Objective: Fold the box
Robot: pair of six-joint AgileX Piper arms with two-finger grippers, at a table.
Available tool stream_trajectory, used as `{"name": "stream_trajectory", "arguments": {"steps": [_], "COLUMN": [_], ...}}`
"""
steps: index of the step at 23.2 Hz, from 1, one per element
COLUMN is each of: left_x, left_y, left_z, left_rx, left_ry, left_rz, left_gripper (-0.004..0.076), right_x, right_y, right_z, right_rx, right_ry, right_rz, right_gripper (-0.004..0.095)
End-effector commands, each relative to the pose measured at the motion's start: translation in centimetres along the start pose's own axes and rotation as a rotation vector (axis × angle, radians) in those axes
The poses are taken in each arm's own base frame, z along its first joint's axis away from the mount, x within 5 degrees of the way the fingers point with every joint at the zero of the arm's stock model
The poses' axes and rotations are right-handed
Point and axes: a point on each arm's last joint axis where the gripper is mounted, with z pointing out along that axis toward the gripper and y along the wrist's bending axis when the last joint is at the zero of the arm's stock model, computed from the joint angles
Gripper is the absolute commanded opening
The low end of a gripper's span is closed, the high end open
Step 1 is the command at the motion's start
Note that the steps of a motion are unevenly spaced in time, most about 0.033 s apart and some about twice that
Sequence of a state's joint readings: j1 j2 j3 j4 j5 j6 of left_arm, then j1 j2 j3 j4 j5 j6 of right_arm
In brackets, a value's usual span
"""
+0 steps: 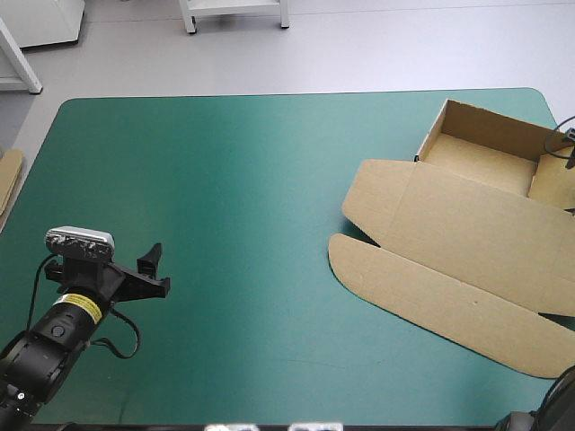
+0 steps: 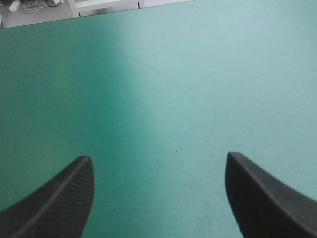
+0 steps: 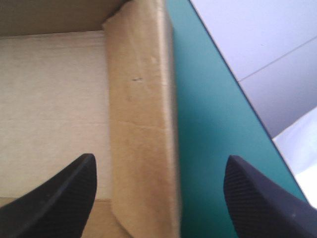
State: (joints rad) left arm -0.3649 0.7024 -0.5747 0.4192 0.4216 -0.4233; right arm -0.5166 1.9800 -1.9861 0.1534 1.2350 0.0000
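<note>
1. The brown box (image 1: 467, 233) lay at the right side of the teal-green surface (image 1: 225, 180). Its tray sat toward the far right corner with walls raised, and its lid lay flat toward the near edge.
2. The right gripper (image 3: 159, 157) hung with its black fingers spread wide and nothing held. One side wall (image 3: 141, 124) of the tray stood just ahead, between them.
3. The left gripper (image 2: 158, 156), likewise spread and empty, hovered over bare cover toward the near left corner, well apart from the box.
4. That wall looked folded over but perhaps not locked. A pinch landing off-centre could have creased the board or let the fold spring back out.
5. The tray stood near the surface's right edge with nothing steadying it. A sideways nudge from a finger would likely have slid or turned the light board, possibly toward that edge.
6. With the left gripper so far off, any such slip would probably have gone unchecked.
7. A strip of spare board (image 1: 9, 180) showed at the left edge, clear of the work.
</note>
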Motion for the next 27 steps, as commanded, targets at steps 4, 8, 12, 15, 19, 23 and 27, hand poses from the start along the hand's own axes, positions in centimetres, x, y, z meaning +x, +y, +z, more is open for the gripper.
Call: {"name": "stream_trajectory", "arguments": {"steps": [4,8,12,15,19,23,27], "left_x": [-1.4,-1.5,-1.6,-1.6,-1.6,-1.6,-1.5], "left_y": [-0.2,-0.2,-0.3,-0.3,-0.3,-0.3,-0.3], "left_z": [-0.5,-0.5,-0.5,-0.5,-0.5,-0.5,-0.5], "left_rx": [0.025,0.027,0.031,0.031,0.031,0.032,0.034], "left_ry": [-0.09,-0.094,-0.104,-0.104,-0.104,-0.104,-0.104], "left_rz": [0.002,0.002,0.002,0.002,0.002,0.0,-0.003], "left_gripper": [0.0528,0.0528,0.0528,0.0528,0.0528,0.0528,0.0528], "right_x": [0.5,2.0,6.2,8.6,12.9,16.9,20.1], "right_y": [4.9,9.9,18.1,21.3,25.1,25.6,24.0], "right_z": [-6.4,-9.0,-11.9,-13.1,-15.6,-15.6,-14.0], "right_rx": [-0.27,-0.398,-0.452,-0.447,-0.512,-0.528,-0.556], "right_ry": [-0.129,-0.158,-0.165,-0.174,-0.174,-0.157,-0.202], "right_rz": [-0.082,-0.2,-0.468,-0.587,-0.734,-0.806,-0.776], "right_gripper": [0.0665,0.0654,0.0586,0.055,0.0488,0.044,0.0426]}}
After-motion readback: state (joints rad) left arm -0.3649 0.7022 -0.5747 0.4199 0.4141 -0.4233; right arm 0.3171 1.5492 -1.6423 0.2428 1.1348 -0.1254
